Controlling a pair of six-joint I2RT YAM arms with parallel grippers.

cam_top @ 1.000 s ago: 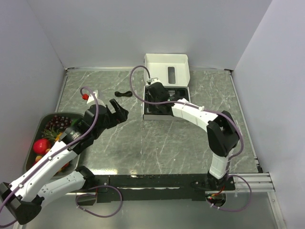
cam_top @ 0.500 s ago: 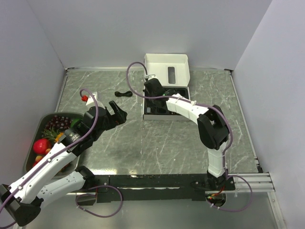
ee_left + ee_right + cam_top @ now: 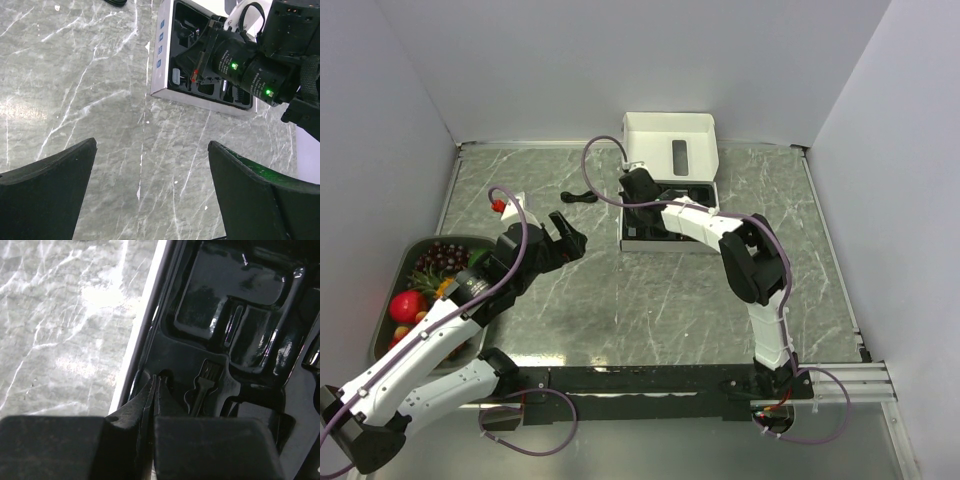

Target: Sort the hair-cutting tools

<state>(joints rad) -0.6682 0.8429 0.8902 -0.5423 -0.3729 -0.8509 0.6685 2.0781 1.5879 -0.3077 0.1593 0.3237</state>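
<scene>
Hovering over the bench point(image 3: 620, 300) at eight o'clock from the white box point(image 3: 665, 247), the left tool point(image 3: 569, 229) has its jaws spread wide, released, nothing between them. The right tool point(image 3: 153, 386) is clenched, its tips pressed together with nothing visible in them, low at the nine o'clock edge of the box's black moulded tray point(image 3: 235, 285), just beside a recess holding a small brush point(image 3: 202, 385). The short coiled black cable point(image 3: 582, 196) lies on the bench at nine o'clock from the box, apart from both tools
</scene>
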